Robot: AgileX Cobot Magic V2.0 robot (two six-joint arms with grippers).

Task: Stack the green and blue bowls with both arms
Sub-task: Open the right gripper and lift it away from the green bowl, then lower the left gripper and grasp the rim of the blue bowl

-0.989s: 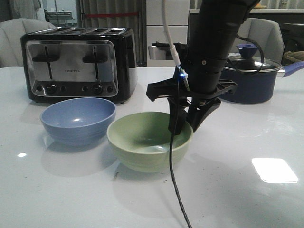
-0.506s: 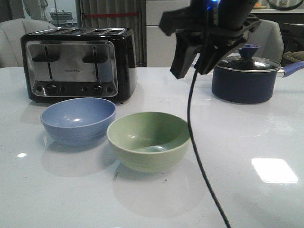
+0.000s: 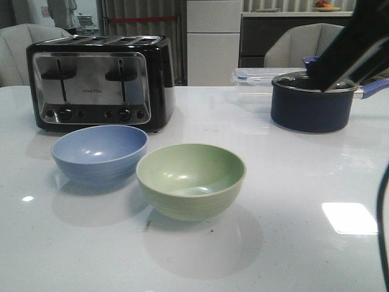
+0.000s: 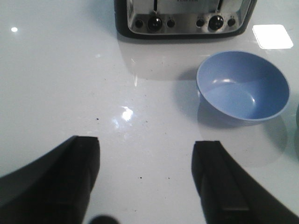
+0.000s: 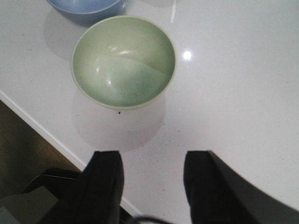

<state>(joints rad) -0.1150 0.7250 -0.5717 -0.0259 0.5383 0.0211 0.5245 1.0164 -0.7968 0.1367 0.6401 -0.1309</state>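
The pale green bowl [image 3: 191,180] sits upright on the white table, with the blue bowl [image 3: 99,154] upright just to its left; the two are side by side. The right wrist view shows the green bowl [image 5: 124,61] beyond my right gripper [image 5: 153,156], which is open, empty and high above the table near its front edge. In the front view only a dark block of the right arm [image 3: 355,45] shows at the top right. My left gripper [image 4: 145,143] is open and empty above bare table, with the blue bowl [image 4: 242,86] ahead and off to one side.
A black-and-chrome toaster [image 3: 100,82] stands behind the blue bowl. A dark navy lidded pot [image 3: 311,100] and a clear plastic box [image 3: 255,76] stand at the back right. A black cable [image 3: 384,231] hangs at the right edge. The table's front edge [image 5: 37,126] shows in the right wrist view.
My right gripper rose from the green bowl's rim and moved up and to the right, mostly out of the front view. Both bowls stayed in place.
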